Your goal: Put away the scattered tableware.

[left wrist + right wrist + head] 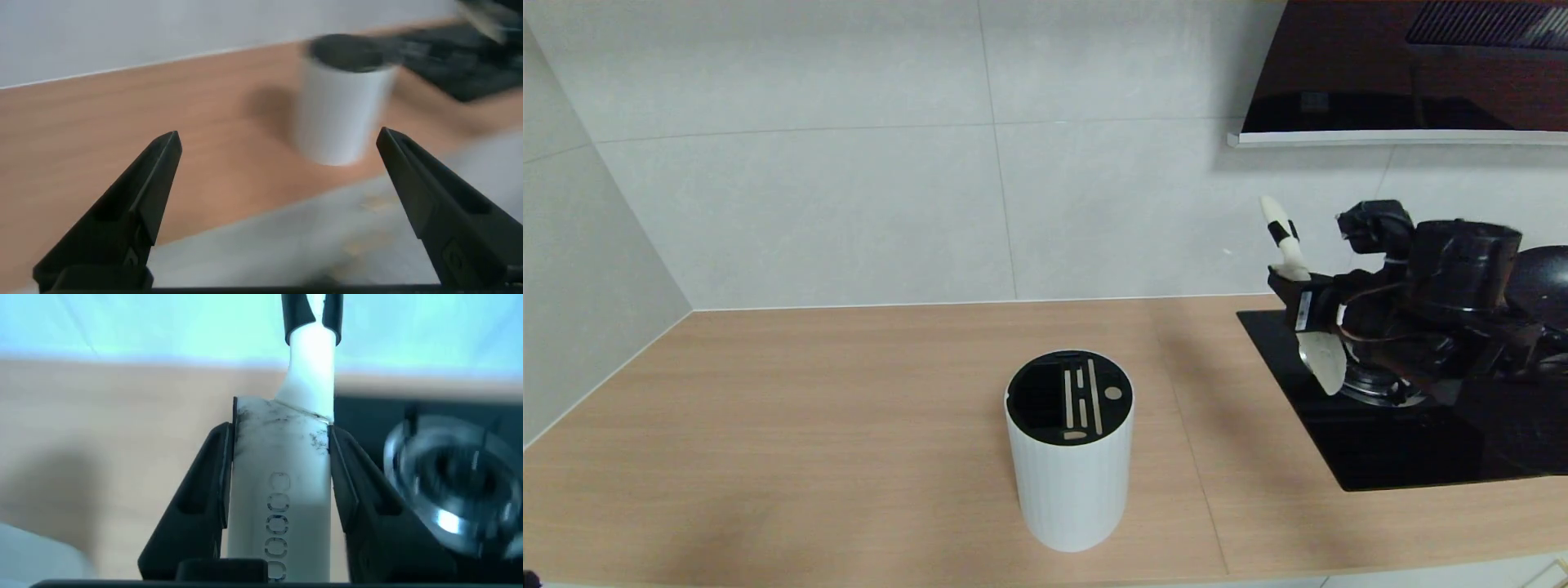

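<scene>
A white cylindrical utensil holder (1070, 457) with a black slotted lid stands upright near the front middle of the wooden counter (849, 392); it also shows in the left wrist view as the holder (339, 102). My right gripper (1307, 306) hovers above the left edge of the black hob, shut on a white knife (1319, 347) whose handle points up and blade hangs down. In the right wrist view the knife (282, 482) sits clamped between both fingers (208, 494). My left gripper (278, 204) is open, held off the counter's front edge, with nothing between its fingers.
A black glass hob (1380, 408) with a metal burner (1376, 384) occupies the counter's right side. A dark range hood (1405, 73) hangs above it. A tiled wall runs behind, with a side wall at the left. Bare counter lies left of the holder.
</scene>
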